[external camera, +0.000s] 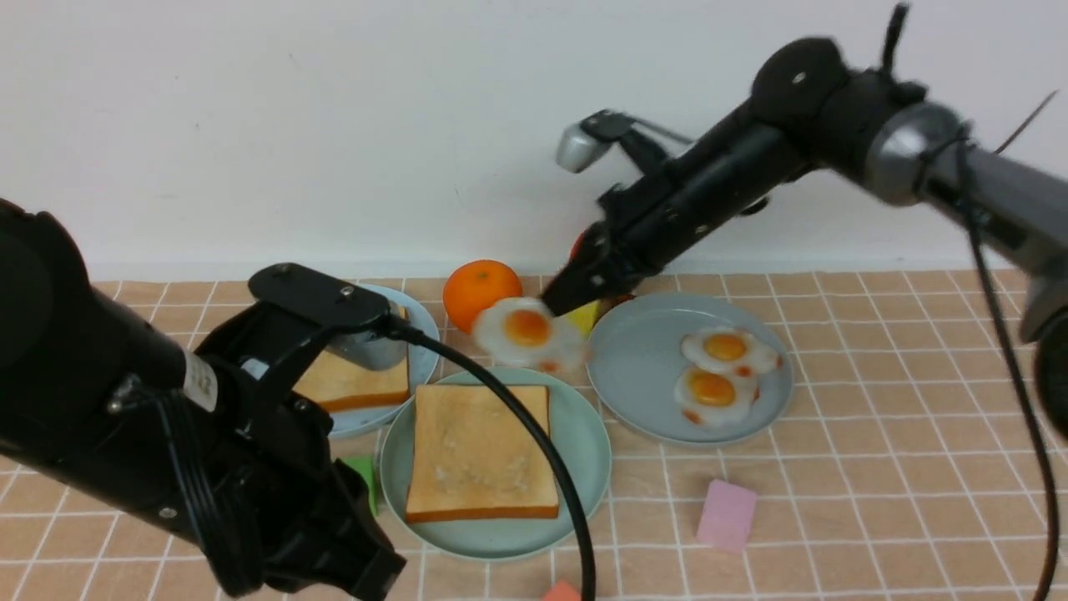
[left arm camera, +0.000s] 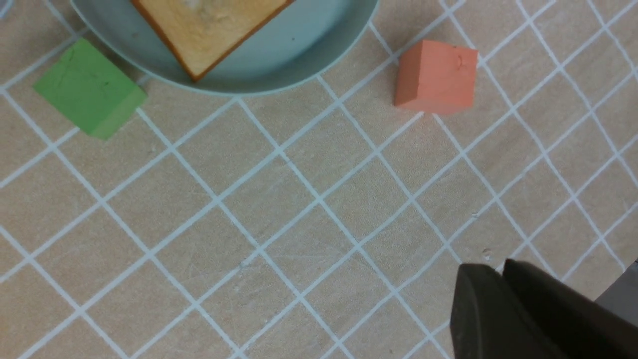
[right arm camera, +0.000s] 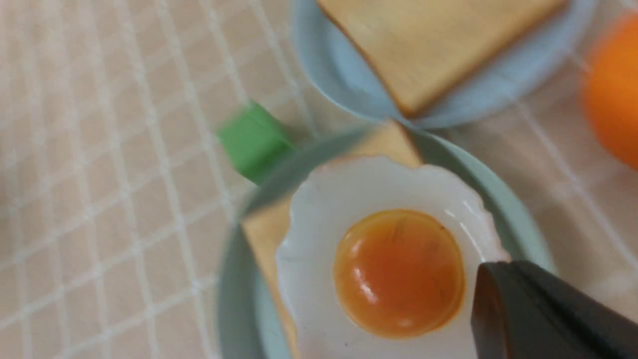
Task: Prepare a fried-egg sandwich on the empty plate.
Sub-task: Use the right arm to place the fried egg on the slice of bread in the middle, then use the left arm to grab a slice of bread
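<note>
My right gripper (external camera: 556, 304) is shut on the edge of the fried egg (external camera: 526, 331), holding it in the air above the rear rim of the mint-green plate (external camera: 586, 434). One toast slice (external camera: 481, 455) lies flat on that mint-green plate. In the right wrist view the fried egg (right arm camera: 349, 199) hangs over the toast slice (right arm camera: 264, 234), beside my gripper (right arm camera: 491, 271). A second toast slice (external camera: 355, 382) lies on the sky-blue plate (external camera: 421, 334) at the left rear, partly hidden by my left arm. My left gripper (left arm camera: 496, 271) hovers over bare cloth near the table's front edge, shut and holding nothing.
A grey-blue plate (external camera: 642, 334) at the right carries two eggs (external camera: 722, 371) with reddish spots. An orange (external camera: 480, 288) sits behind the plates. A pink block (external camera: 726, 513), a green block (left arm camera: 89, 87) and a salmon block (left arm camera: 436, 77) lie near the front.
</note>
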Robot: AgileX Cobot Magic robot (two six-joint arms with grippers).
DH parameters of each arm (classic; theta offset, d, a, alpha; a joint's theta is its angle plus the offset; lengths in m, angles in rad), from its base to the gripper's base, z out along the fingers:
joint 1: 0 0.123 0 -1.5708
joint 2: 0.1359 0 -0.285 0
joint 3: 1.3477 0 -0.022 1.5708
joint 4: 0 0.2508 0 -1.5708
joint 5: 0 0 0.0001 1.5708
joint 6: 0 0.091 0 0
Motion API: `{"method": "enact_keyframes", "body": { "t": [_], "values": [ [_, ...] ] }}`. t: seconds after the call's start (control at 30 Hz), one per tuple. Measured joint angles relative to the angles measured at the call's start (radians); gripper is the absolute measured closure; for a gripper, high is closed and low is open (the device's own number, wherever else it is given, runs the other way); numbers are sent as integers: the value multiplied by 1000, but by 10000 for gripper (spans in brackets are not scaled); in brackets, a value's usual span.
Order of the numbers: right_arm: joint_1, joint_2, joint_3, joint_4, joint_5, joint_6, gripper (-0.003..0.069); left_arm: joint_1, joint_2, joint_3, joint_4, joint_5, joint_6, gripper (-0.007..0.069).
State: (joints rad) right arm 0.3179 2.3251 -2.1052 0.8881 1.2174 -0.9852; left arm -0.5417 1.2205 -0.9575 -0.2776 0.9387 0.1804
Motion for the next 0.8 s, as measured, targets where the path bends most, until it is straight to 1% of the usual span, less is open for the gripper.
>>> {"method": "enact_keyframes", "body": {
  "t": [0.07,0.2,0.27,0.3,0.4,0.43,0.47,0.53,0.57,0.63,0.7,0.73,0.77,0.8],
  "values": [
    [23,25,0,6,-1,-2,663,0,0,0,0,-1,0,557],
    [64,58,0,-37,0,4,644,0,0,0,0,-1,0,553],
    [90,70,0,-103,0,42,596,0,0,0,0,2,0,550],
    [97,71,0,-132,1,60,562,0,0,0,0,3,0,550],
    [106,68,0,-176,-4,89,412,0,0,0,0,10,0,546],
    [106,66,0,-179,-4,91,402,0,0,0,0,11,0,546],
    [105,57,0,-186,-2,95,321,0,0,0,0,12,0,543],
    [102,37,1,-190,0,96,241,0,0,0,0,9,-4,540],
    [99,20,2,-190,1,97,205,0,0,0,0,-1,-12,538],
    [90,-23,2,-190,2,97,160,0,0,0,10,-34,-36,533],
    [71,-91,2,-190,5,112,142,0,0,0,39,-96,-78,532],
    [69,-107,2,-191,5,118,142,0,0,0,42,-104,-83,532],
    [47,-178,2,-197,6,149,151,0,0,0,78,-175,-136,532],
    [30,-226,2,-202,8,167,167,0,2,0,104,-208,-180,532]
  ]
}}
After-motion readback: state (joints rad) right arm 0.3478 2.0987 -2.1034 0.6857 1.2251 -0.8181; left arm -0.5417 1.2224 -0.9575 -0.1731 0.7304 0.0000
